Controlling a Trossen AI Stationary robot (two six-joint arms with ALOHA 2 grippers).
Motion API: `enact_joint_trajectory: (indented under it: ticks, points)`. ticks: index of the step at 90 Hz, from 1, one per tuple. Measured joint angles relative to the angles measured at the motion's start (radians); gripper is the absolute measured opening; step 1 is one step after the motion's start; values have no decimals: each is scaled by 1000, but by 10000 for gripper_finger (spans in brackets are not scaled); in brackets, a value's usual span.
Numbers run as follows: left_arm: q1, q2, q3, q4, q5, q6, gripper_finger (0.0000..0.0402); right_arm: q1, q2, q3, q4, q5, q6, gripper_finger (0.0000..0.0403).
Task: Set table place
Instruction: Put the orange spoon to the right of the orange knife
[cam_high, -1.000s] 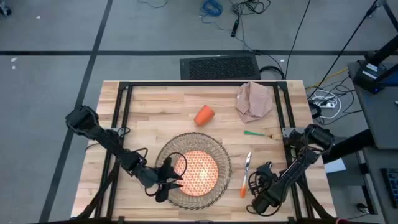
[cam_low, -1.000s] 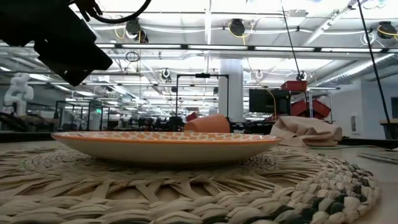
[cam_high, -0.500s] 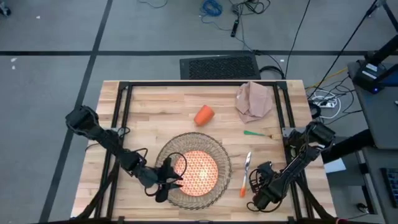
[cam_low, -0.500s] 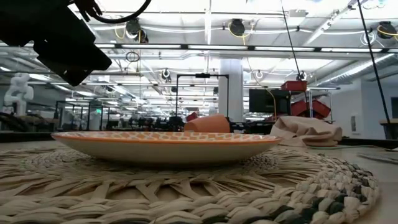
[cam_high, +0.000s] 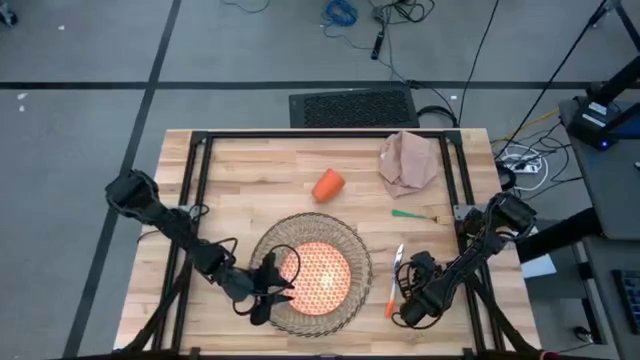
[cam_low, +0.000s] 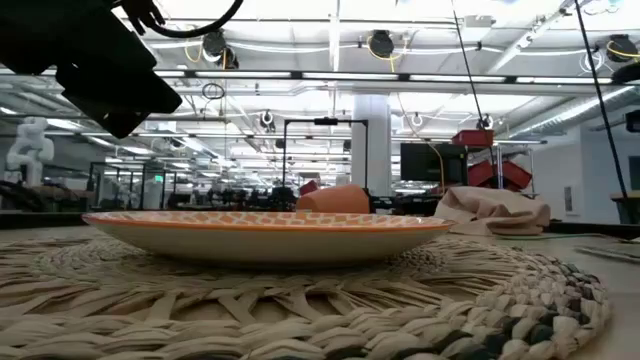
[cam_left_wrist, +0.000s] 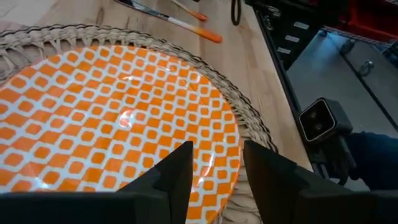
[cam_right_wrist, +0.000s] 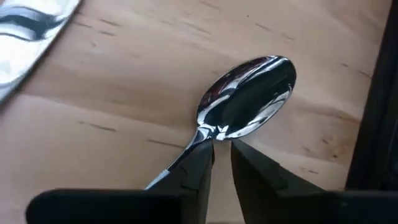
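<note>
Presently, the left claw (cam_high: 272, 287) sits low at the left rim of the orange-patterned plate (cam_high: 322, 276), its fingers (cam_left_wrist: 176, 180) apart with nothing between them, the plate's surface just beyond them in the left wrist view. The plate rests centred on the round woven placemat (cam_high: 352, 247), which lies at the near middle of the table (cam_high: 250, 170). Behind the mat, the orange cup (cam_high: 328, 185) lies on its side, well apart from both claws. To the right of the mat an orange-handled utensil (cam_high: 394, 281) lies on the bare wood. Just right of it is the right claw (cam_high: 408, 305), low over the table near the front edge; in the right wrist view its fingers (cam_right_wrist: 199, 163) are apart just over the neck of a spoon (cam_right_wrist: 249, 99), whose bowl lies past the fingertips on the wood. Farther back on the right lie a green-handled utensil (cam_high: 416, 213) and the crumpled beige napkin (cam_high: 407, 163) at the far corner.
</note>
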Motion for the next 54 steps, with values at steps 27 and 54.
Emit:
enact_joint_trajectory:
  ticks: [27,54]
  points:
    - [0,0,0,-1,0,0,128,-60,2,-1,-1,38,-74,54]
    - [0,0,0,-5,-1,1,128,-111,2,-1,4,91,-136,54]
